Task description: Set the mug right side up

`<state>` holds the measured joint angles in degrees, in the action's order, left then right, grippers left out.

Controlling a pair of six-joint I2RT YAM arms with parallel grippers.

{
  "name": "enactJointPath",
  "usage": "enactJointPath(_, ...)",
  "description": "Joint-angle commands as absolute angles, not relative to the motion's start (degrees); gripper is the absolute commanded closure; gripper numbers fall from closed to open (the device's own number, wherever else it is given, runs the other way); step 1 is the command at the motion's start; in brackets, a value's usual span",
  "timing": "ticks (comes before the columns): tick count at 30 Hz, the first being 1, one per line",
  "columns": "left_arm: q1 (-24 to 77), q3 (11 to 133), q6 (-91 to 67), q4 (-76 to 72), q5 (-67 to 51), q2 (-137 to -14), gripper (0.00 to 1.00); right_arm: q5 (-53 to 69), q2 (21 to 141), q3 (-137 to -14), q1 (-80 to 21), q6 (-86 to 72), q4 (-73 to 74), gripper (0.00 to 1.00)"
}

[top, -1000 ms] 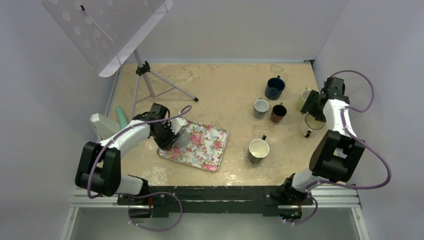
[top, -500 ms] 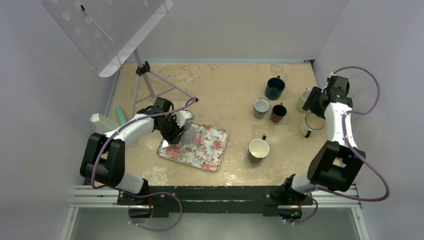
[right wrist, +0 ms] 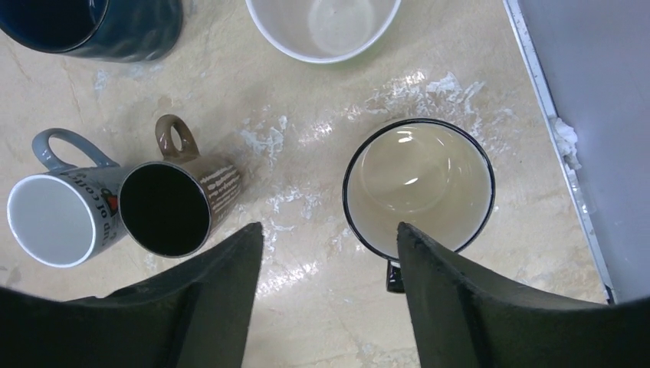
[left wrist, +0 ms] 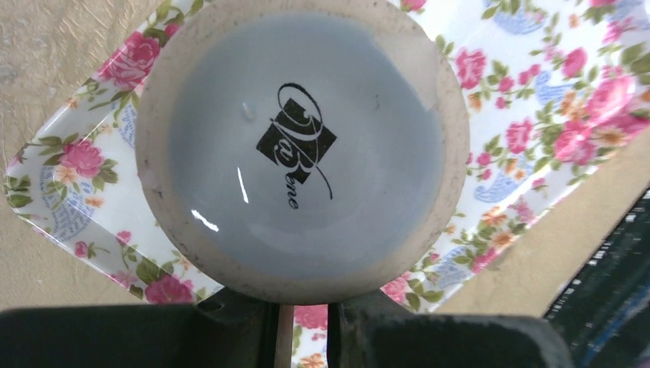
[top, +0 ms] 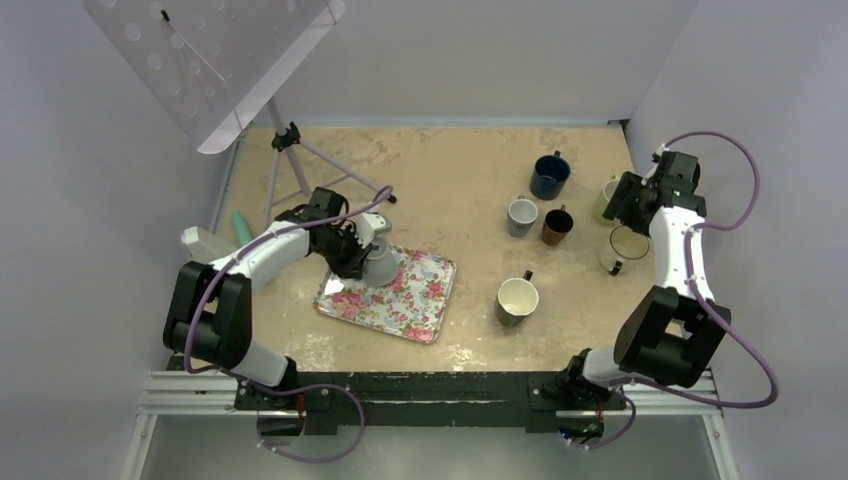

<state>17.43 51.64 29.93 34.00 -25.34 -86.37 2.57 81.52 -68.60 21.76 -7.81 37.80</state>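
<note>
A grey mug [top: 380, 266] sits upside down on the left end of the floral tray [top: 425, 300]. In the left wrist view its base with a black logo [left wrist: 303, 146] faces the camera, with the tray [left wrist: 536, 100] beneath it. My left gripper [top: 356, 250] [left wrist: 303, 310] is at the mug's left side, its jaws nearly closed on a thin beige strip that looks like the mug's handle. My right gripper [top: 626, 205] [right wrist: 329, 234] is open and empty, hovering over the table between a brown mug [right wrist: 165, 207] and a cream mug [right wrist: 418, 188].
Several upright mugs stand at the right: blue [top: 550, 176], grey [top: 521, 214], brown [top: 556, 226], green [top: 608, 198], cream [top: 625, 245] and a dark one with a cream inside [top: 517, 300]. A tripod stand [top: 290, 140] and a teal object [top: 243, 232] are at the left.
My left gripper has swung the grey mug up and to the right along the tray's left end. My right gripper rose slightly and is still moving.
</note>
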Motion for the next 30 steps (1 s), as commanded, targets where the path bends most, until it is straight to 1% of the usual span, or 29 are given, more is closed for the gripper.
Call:
enactJointPath(1, 17.1, 61.2, 24.8, 40.5, -34.6, -83.8, 1.00, -0.4, 76.9, -72.6, 19.4, -8.5, 39.8, 0.19)
enactJointPath(4, 17.0, 68.8, 20.5, 45.1, -42.2, -83.8, 1.00, -2.9, 75.7, -76.3, 11.6, -9.3, 43.1, 0.14)
enactJointPath(5, 17.0, 71.3, 18.8, 45.9, -44.4, -84.0, 1.00, -2.5, 75.0, -77.3, 9.6, -10.1, 43.6, 0.14)
enactJointPath(6, 17.0, 73.9, 16.8, 46.4, -46.1, -84.2, 1.00, -1.7, 73.9, -77.8, 7.6, -11.5, 43.4, 0.11)
enactJointPath(9, 17.0, 80.7, 11.0, 47.1, -50.9, -85.4, 1.00, 1.6, 69.5, -78.3, 1.6, -17.3, 40.4, 0.05)
enactJointPath(11, 17.0, 85.2, 5.6, 45.7, -52.6, -86.2, 1.00, 4.1, 67.3, -77.4, -4.2, -22.8, 36.3, 0.02)
enactJointPath(12, 17.0, 86.9, 2.7, 45.1, -52.7, -86.8, 1.00, 5.9, 66.5, -75.8, -7.2, -25.3, 33.5, 0.01)
enactJointPath(14, 17.0, 91.2, -2.9, 44.8, -54.7, -88.4, 1.00, 13.5, 64.9, -71.3, -12.5, -29.7, 25.0, 0.01)
enactJointPath(17, 17.1, 94.0, -9.9, 41.8, -59.4, -89.6, 1.00, 22.2, 61.0, -62.0, -19.4, -40.5, 5.4, 0.01)
enactJointPath(19, 17.3, 93.6, -13.4, 38.7, -60.8, -89.1, 1.00, 24.2, 59.4, -56.1, -22.3, -48.9, -9.5, 0.02)
enactJointPath(21, 17.6, 93.2, -14.3, 37.6, -60.8, -88.4, 1.00, 24.1, 59.4, -52.5, -25.7, -55.4, -19.6, 0.03)
enactJointPath(23, 17.9, 92.9, -15.0, 36.8, -60.8, -88.0, 1.00, 23.3, 60.9, -51.6, -28.4, -59.0, -25.7, 0.05)
enactJointPath(27, 18.8, 91.8, -15.6, 35.4, -62.3, -87.3, 1.00, 22.5, 66.3, -52.7, -32.9, -63.2, -32.1, 0.07)
enactJointPath(30, 19.9, 88.5, -15.5, 34.2, -63.6, -86.6, 1.00, 23.6, 70.0, -53.9, -33.9, -65.3, -37.9, 0.11)
